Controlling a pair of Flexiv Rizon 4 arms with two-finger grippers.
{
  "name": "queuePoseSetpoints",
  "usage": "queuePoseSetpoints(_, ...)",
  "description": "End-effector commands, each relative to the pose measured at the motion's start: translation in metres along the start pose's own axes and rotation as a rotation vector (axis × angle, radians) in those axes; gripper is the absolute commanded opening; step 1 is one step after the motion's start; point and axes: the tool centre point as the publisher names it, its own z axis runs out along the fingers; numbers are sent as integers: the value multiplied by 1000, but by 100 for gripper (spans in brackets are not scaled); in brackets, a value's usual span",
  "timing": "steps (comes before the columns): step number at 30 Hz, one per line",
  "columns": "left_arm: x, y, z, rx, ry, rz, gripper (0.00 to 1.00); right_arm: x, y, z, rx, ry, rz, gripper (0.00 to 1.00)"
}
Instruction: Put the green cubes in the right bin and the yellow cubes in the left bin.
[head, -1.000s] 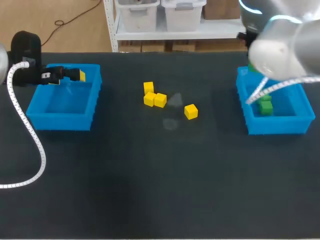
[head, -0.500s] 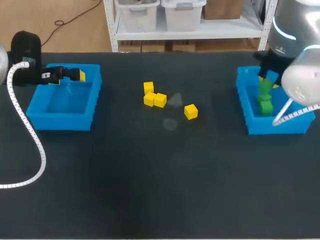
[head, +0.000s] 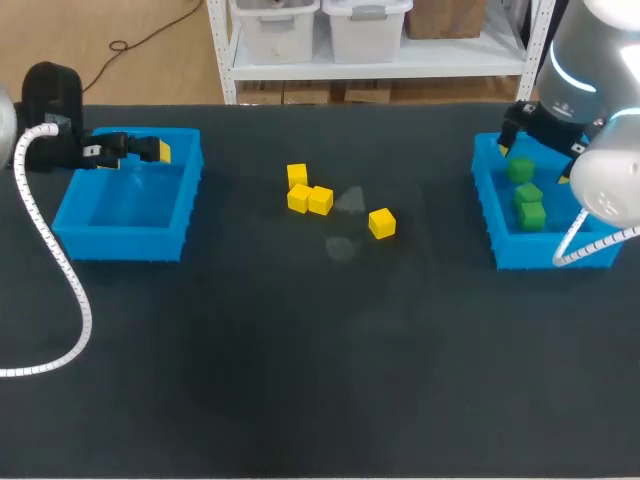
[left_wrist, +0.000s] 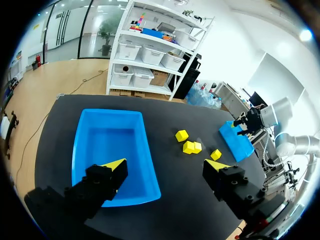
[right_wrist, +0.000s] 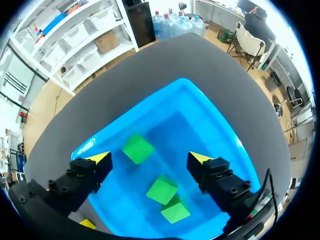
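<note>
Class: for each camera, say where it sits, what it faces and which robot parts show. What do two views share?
Head view: above and behind, looking down on the table; left arm and right arm show.
Left wrist view: on left arm, facing left bin and yellow cubes; open left gripper shows.
Right wrist view: over right bin, facing green cubes; open right gripper shows.
Shared: head and left wrist see yellow cubes.
</note>
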Motion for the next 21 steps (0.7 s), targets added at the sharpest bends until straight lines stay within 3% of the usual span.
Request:
queuePoseSetpoints(1, 1, 1, 0, 7, -6, 1, 100, 1, -1, 0, -1, -3, 1, 100)
queuePoseSetpoints(12, 1, 1, 0, 7, -6, 1, 100, 1, -1, 0, -1, -3, 1, 100)
queuePoseSetpoints(14, 4, 9, -1, 1, 34, -40, 100, 1, -1, 0, -1, -3, 1, 100)
queuePoseSetpoints(18, -7, 3, -4, -52, 95, 51, 100, 1, -1, 0, -1, -3, 1, 100)
queuePoseSetpoints(21, -26, -19, 3, -6, 99, 135, 100, 1, -1, 0, -1, -3, 1, 100)
